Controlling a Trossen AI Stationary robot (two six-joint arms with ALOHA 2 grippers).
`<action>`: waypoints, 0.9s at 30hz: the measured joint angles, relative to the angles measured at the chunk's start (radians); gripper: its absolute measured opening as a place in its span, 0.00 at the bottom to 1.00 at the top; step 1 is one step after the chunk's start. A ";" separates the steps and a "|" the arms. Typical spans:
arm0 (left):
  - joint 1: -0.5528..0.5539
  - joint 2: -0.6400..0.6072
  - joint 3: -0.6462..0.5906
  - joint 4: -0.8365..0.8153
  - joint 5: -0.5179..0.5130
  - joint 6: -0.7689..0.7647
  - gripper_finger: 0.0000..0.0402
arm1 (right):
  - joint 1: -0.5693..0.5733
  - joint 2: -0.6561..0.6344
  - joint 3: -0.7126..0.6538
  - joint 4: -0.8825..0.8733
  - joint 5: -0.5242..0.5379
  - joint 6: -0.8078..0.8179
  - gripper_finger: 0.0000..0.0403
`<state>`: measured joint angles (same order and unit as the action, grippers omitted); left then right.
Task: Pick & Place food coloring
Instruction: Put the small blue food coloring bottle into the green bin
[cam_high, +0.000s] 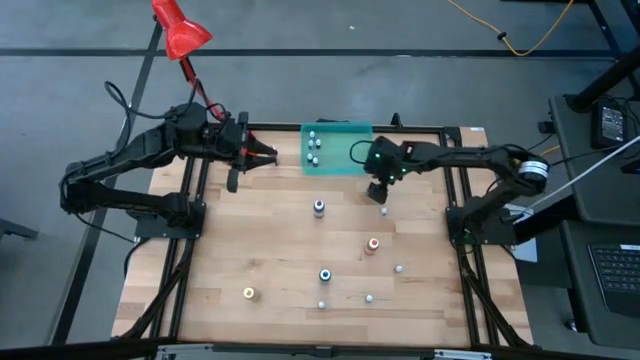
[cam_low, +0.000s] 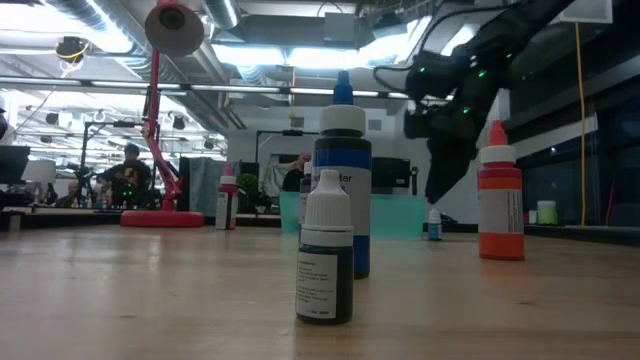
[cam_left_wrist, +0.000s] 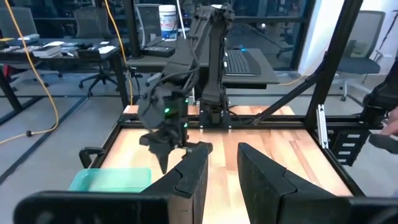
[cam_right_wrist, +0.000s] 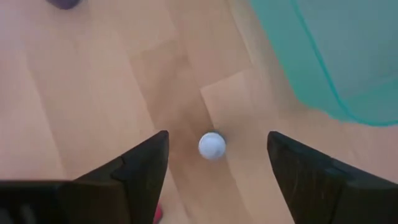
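The food coloring is a scatter of tiny bottles on the wooden table: a blue-capped one (cam_high: 319, 207), a red-orange one (cam_high: 373, 243), a blue one (cam_high: 325, 274), a yellow one (cam_high: 249, 293) and small whitish ones. Several whitish bottles (cam_high: 314, 148) stand in the teal tray (cam_high: 345, 165). My right gripper (cam_right_wrist: 217, 139) points steeply down, open, with its fingers still above a small white-capped bottle (cam_right_wrist: 212, 145) that stands on the table near the tray (cam_high: 384, 211). My left gripper (cam_high: 270, 156) hovers left of the tray, nearly level, its fingers (cam_left_wrist: 198, 168) a little apart with nothing between them.
A red desk lamp (cam_high: 178, 30) stands at the far left corner. The black frame rails (cam_high: 455, 200) run along the table's sides. In the low view a small dark bottle (cam_low: 326, 260), a blue one (cam_low: 342, 190) and a red-orange one (cam_low: 500, 205) stand in the foreground.
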<state>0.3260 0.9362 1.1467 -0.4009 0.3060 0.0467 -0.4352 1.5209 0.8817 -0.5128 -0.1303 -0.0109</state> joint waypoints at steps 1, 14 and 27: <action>0.000 0.000 0.000 0.000 0.000 0.000 0.20 | -0.002 0.018 0.010 -0.005 -0.002 0.000 0.67; 0.000 -0.006 0.000 0.001 0.010 0.000 0.20 | -0.001 0.119 0.036 -0.045 -0.001 0.003 0.67; 0.000 -0.006 0.000 0.001 0.010 0.005 0.20 | -0.001 0.120 0.036 -0.029 0.005 0.006 0.67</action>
<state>0.3260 0.9306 1.1465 -0.4000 0.3160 0.0517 -0.4366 1.6405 0.9173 -0.5419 -0.1253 -0.0050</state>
